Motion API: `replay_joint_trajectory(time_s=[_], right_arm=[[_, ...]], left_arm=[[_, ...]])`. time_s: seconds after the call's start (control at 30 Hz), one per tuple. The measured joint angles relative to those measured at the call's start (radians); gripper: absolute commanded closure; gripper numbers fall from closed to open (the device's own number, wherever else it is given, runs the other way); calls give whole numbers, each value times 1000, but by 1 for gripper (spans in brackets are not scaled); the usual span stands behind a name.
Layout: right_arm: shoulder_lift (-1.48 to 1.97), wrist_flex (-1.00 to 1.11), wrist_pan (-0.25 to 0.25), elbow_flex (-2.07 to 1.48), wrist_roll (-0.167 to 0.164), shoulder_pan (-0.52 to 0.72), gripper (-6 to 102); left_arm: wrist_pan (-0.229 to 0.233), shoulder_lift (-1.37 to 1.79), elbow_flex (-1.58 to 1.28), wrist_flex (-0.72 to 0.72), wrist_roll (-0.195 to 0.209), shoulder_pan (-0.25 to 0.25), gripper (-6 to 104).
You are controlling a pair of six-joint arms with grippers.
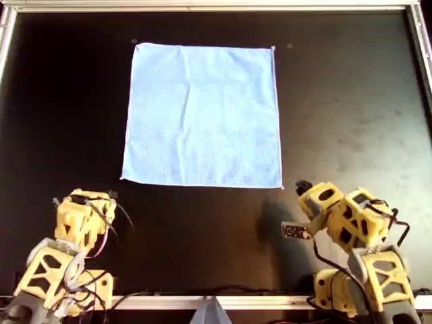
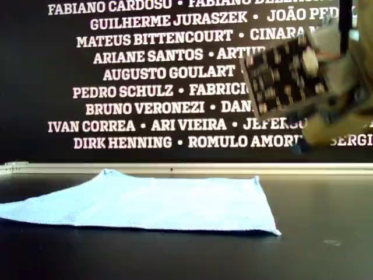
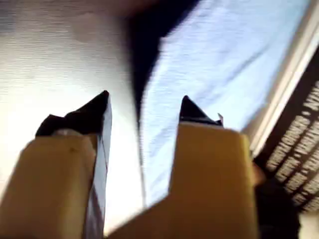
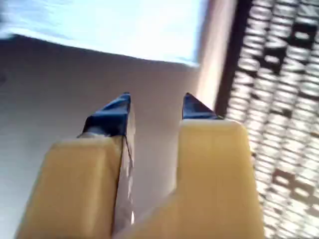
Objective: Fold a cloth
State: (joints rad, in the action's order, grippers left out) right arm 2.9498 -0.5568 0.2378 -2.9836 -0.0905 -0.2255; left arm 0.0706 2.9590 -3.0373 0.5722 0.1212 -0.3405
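Note:
The light blue cloth [image 1: 202, 115] lies flat and spread out as a square on the black table, with faint creases. From the side it looks low and flat [image 2: 163, 204]. My left gripper [image 1: 91, 197] hovers near the overhead view's lower left, short of the cloth's near edge. It is open [image 3: 144, 99] and holds nothing, with the cloth [image 3: 219, 64] ahead of it. My right gripper [image 1: 304, 190] sits just off the cloth's near corner in the overhead view's lower right. It is open [image 4: 157, 99] and empty too, with the cloth [image 4: 114, 25] beyond its tips.
A metal rail [image 1: 216, 7] frames the black table [image 1: 351, 115]. A dark banner with white names [image 2: 145, 70] stands behind the far rail in the exterior view. An arm with a bare circuit board [image 2: 282, 76] hangs close at the exterior view's upper right.

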Motion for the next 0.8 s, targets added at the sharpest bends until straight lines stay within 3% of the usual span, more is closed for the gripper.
replay_joint_trajectory(time_s=[0.17, 0.27, 0.47, 0.8], right_arm=[[-328, 58, 0, 86, -3, -28, 54], [-571, 67, 11, 209, 3, -40, 48], [-960, 67, 100, 422, 8, -34, 32], [-1223, 77, 117, 597, 15, -37, 30]], left_arm=[[0, -104, 5, -35, 0, -8, 48], [0, -189, 26, -81, 0, -8, 44], [0, -443, 143, -219, 0, -8, 33], [8, -1035, 483, -299, -5, -8, 32]])
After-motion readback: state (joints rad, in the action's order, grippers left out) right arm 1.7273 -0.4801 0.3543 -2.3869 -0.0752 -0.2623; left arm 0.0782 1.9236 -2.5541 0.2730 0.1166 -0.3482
